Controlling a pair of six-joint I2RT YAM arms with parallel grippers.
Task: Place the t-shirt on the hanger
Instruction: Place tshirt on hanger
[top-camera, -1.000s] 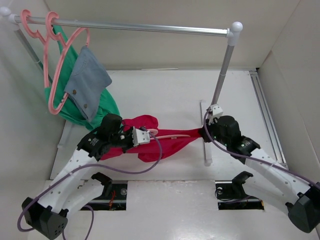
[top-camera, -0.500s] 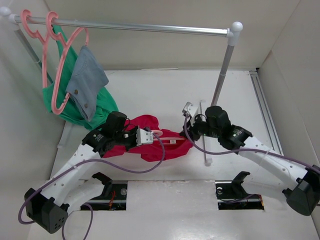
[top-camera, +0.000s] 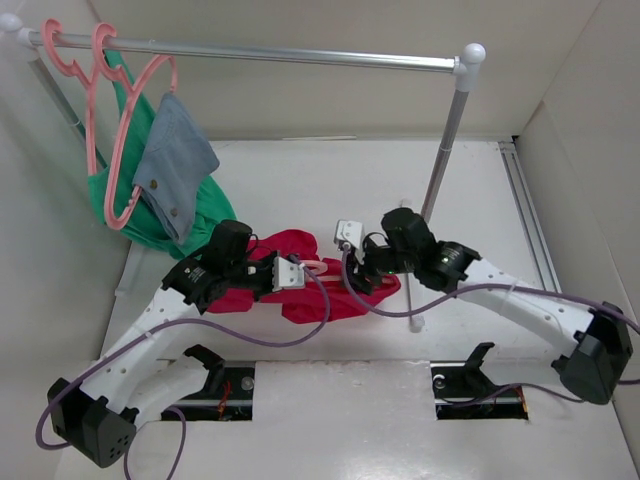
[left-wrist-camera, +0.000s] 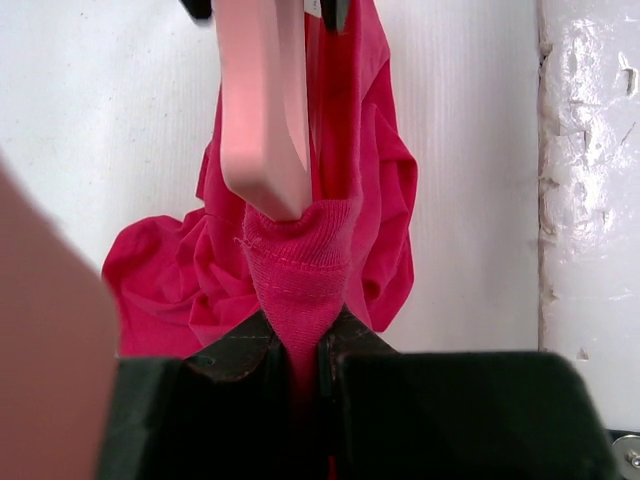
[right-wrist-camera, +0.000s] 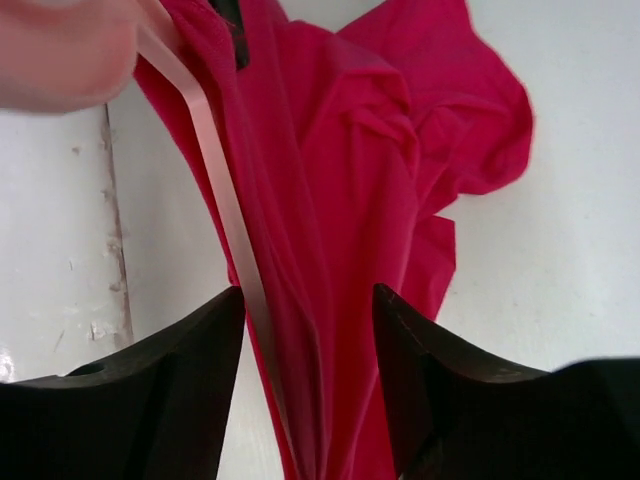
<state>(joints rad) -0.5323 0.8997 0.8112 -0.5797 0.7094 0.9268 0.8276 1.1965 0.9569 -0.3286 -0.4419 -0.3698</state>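
I count one silver metal clothes rail (top-camera: 300, 53). There are three thin salmon-pink plastic clothes hangers: a first rail hanger (top-camera: 92, 130), a second rail hanger (top-camera: 122, 160) and a third hanger (left-wrist-camera: 262, 110). I see one crimson-red cotton t-shirt (top-camera: 300, 300), one green garment (top-camera: 215, 215) and one grey-blue denim cloth (top-camera: 175, 165) with buttons. I have two black two-finger claws: my left gripper (left-wrist-camera: 297, 350) and my right gripper (right-wrist-camera: 308, 320).

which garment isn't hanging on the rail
The red t-shirt, bunched low at centre; the green garment and the grey-blue denim cloth both hang from the rail.

Grn garment (top-camera: 212, 212), denim cloth (top-camera: 176, 165) on rack (top-camera: 300, 55)
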